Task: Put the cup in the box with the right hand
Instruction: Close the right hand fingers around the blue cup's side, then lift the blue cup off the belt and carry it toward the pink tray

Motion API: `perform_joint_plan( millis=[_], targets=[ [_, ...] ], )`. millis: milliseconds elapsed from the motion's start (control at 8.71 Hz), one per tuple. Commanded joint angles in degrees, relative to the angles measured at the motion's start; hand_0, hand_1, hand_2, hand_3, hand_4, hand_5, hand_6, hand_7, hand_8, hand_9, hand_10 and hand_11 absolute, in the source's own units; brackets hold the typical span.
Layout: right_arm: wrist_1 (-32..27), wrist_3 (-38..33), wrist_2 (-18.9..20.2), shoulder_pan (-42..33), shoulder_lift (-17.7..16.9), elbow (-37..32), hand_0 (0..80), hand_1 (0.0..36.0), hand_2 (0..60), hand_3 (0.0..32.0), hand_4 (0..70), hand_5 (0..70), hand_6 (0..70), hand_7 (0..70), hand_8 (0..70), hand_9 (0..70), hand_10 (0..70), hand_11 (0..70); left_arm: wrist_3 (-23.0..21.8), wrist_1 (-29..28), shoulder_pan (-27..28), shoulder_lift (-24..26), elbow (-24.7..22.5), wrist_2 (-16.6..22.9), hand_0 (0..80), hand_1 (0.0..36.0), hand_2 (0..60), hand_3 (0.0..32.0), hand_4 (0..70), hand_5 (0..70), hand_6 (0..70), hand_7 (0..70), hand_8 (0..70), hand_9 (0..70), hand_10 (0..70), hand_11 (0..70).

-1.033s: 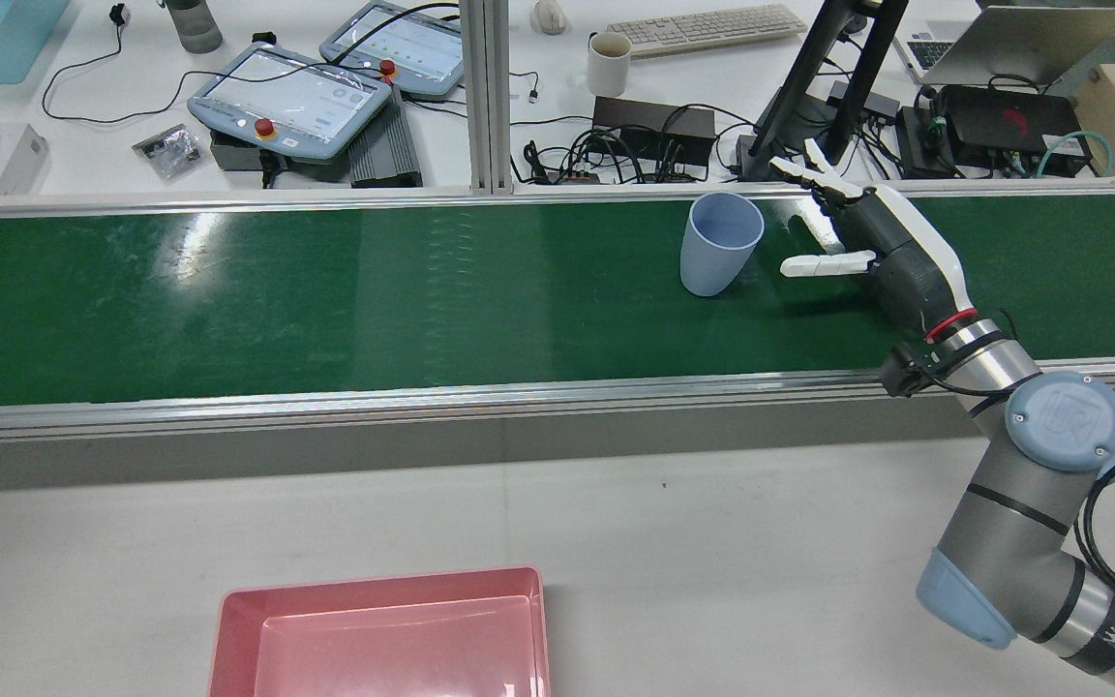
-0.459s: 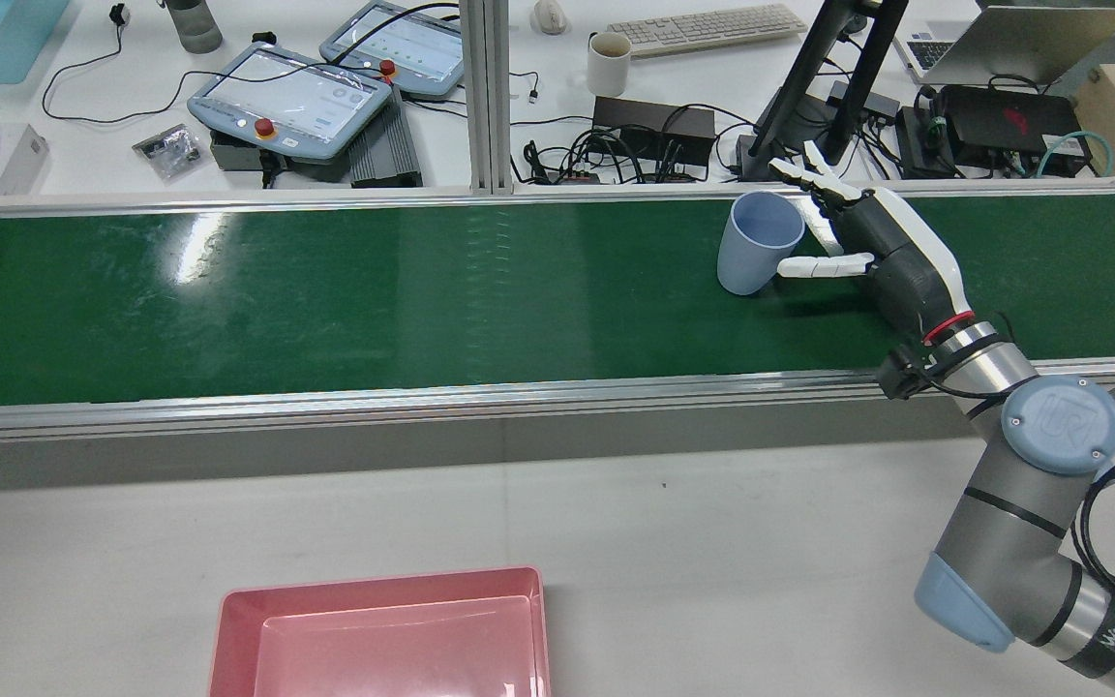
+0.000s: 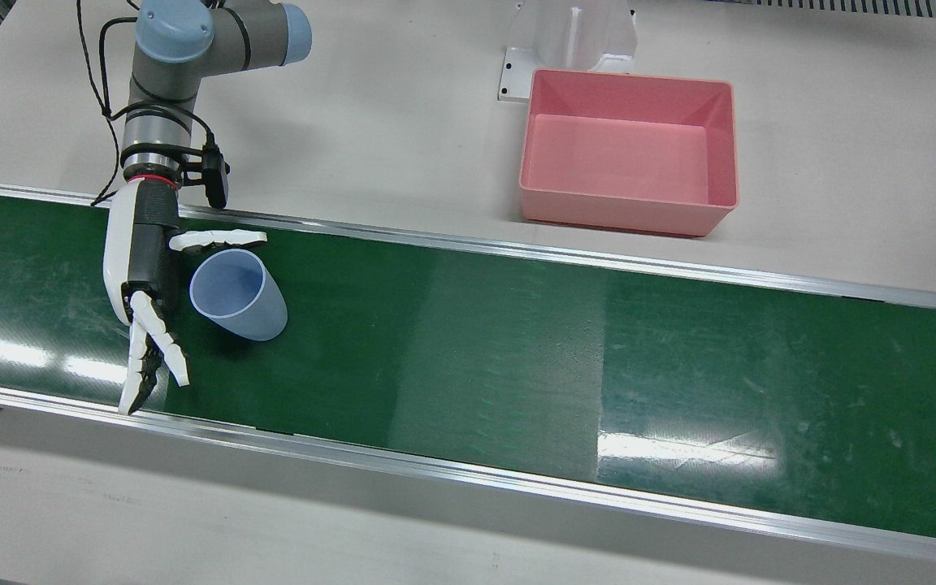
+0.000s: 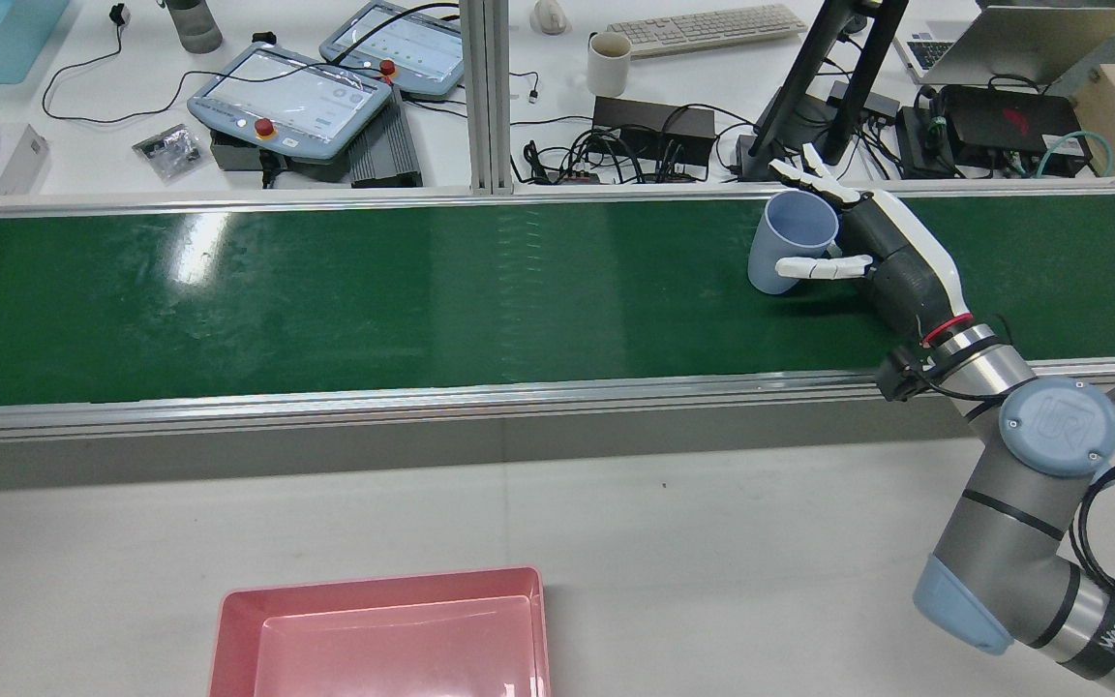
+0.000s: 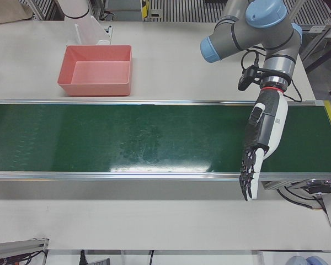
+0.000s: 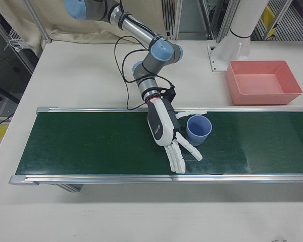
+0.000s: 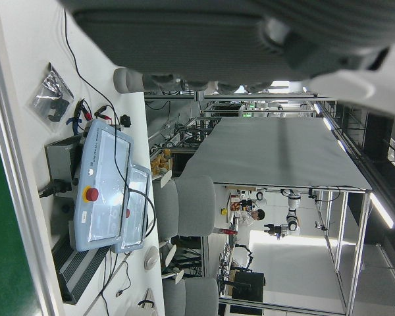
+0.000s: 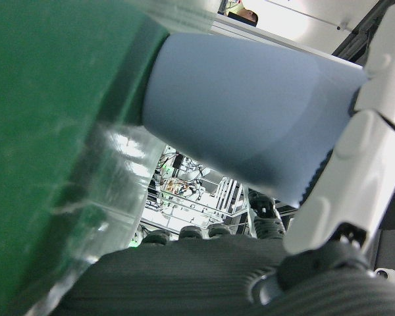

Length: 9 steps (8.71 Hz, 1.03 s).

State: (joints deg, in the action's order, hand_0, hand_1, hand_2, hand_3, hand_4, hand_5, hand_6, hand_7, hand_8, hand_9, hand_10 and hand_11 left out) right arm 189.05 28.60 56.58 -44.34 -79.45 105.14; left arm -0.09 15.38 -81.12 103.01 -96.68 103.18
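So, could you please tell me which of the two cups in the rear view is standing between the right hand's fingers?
The pale blue plastic cup on the green belt, inside the open right hand; the white mug stands far off on the desk.

green conveyor belt (image 4: 422,300), teach pendants (image 4: 291,97), keyboard (image 4: 708,27), white mug (image 4: 608,63)
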Motion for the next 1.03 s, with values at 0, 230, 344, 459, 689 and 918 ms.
perform_joint_plan(
  millis=[0, 230, 344, 459, 689, 918],
  targets=[
    [0.1, 0.0, -0.1, 0.0, 0.0, -0.4, 43.1, 14.9, 29.3, 0.0, 7.1, 2.8, 5.1, 21.5, 2.1, 7.8, 0.0, 0.0, 0.0, 0.0, 0.0, 0.0, 0.0, 0.0, 0.0, 0.0, 0.0, 0.0, 0.0, 0.0, 0.0, 0.0, 0.0, 0.0, 0.0, 0.0],
    [0.2, -0.1, -0.1, -0.1, 0.0, 0.0, 39.6, 17.9, 60.0, 0.0, 28.6, 6.3, 18.9, 70.0, 37.4, 60.9, 9.4, 13.9, 0.0, 0.0, 0.0, 0.0, 0.0, 0.0, 0.0, 0.0, 0.0, 0.0, 0.0, 0.0, 0.0, 0.0, 0.0, 0.0, 0.0, 0.0],
    [0.8, -0.5, -0.1, -0.3, 0.0, 0.8, 41.1, 19.3, 60.0, 0.0, 38.8, 7.8, 22.7, 70.0, 46.6, 70.0, 16.8, 24.5, 0.0, 0.0, 0.0, 0.0, 0.0, 0.0, 0.0, 0.0, 0.0, 0.0, 0.0, 0.0, 0.0, 0.0, 0.0, 0.0, 0.0, 0.0],
    [1.7, -0.4, -0.4, -1.1, -0.1, 2.4, 45.9, 19.9, 60.0, 0.0, 51.2, 9.8, 27.2, 70.0, 55.2, 70.0, 25.5, 37.1, 0.0, 0.0, 0.0, 0.0, 0.0, 0.0, 0.0, 0.0, 0.0, 0.0, 0.0, 0.0, 0.0, 0.0, 0.0, 0.0, 0.0, 0.0],
    [1.8, -0.3, -2.8, -4.7, -0.5, 6.9, 42.5, 20.8, 60.0, 0.0, 22.3, 12.1, 31.6, 70.0, 58.2, 70.0, 24.9, 36.7, 0.0, 0.0, 0.0, 0.0, 0.0, 0.0, 0.0, 0.0, 0.0, 0.0, 0.0, 0.0, 0.0, 0.0, 0.0, 0.0, 0.0, 0.0],
    [1.8, 0.0, -2.8, -8.3, -0.3, 10.2, 29.2, 23.5, 60.0, 0.0, 0.0, 12.5, 29.6, 70.0, 54.4, 70.0, 21.5, 32.2, 0.0, 0.0, 0.0, 0.0, 0.0, 0.0, 0.0, 0.0, 0.0, 0.0, 0.0, 0.0, 0.0, 0.0, 0.0, 0.0, 0.0, 0.0]
  ],
)
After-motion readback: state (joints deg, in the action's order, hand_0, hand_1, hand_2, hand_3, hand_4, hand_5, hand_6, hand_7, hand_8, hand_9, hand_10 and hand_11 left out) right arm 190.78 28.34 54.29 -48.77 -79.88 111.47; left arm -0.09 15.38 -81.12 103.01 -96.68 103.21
